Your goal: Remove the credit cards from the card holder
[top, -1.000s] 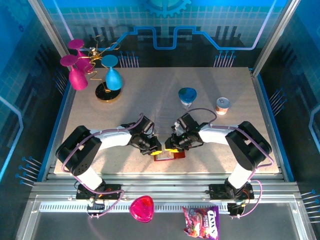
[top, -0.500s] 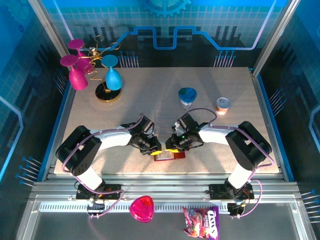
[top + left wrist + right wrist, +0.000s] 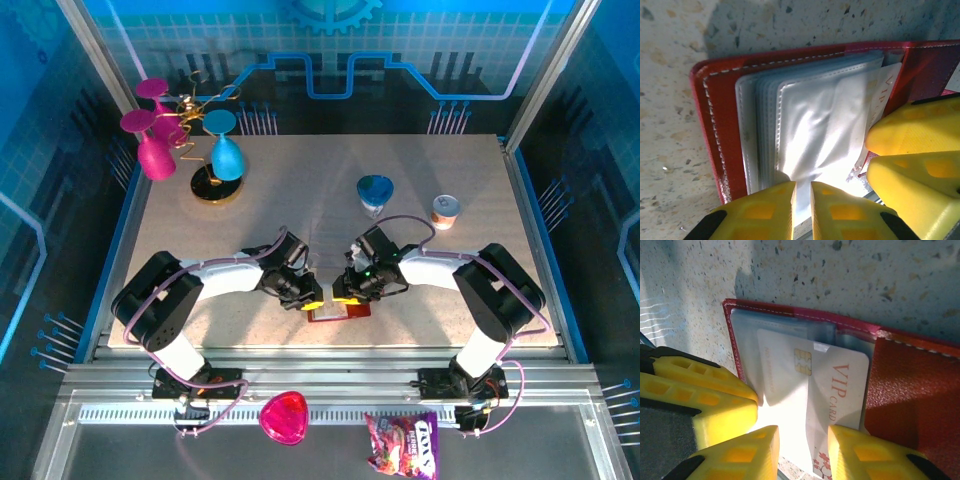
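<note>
Now red card holder [image 3: 910, 390] open, pale card [image 3: 805, 405].

The card holder [image 3: 337, 312], a dark red wallet with pale stitching, lay open and flat on the counter [image 3: 300, 210] near its front edge, its greyish clear pockets [image 3: 810, 115] fanned. A pale credit card [image 3: 805, 390] bearing a chip and "VIP CARD" lay face up among them.

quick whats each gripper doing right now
left gripper: part open astride a clear pocket of the card holder
right gripper: astride the pale card, grip cannot be told
</note>
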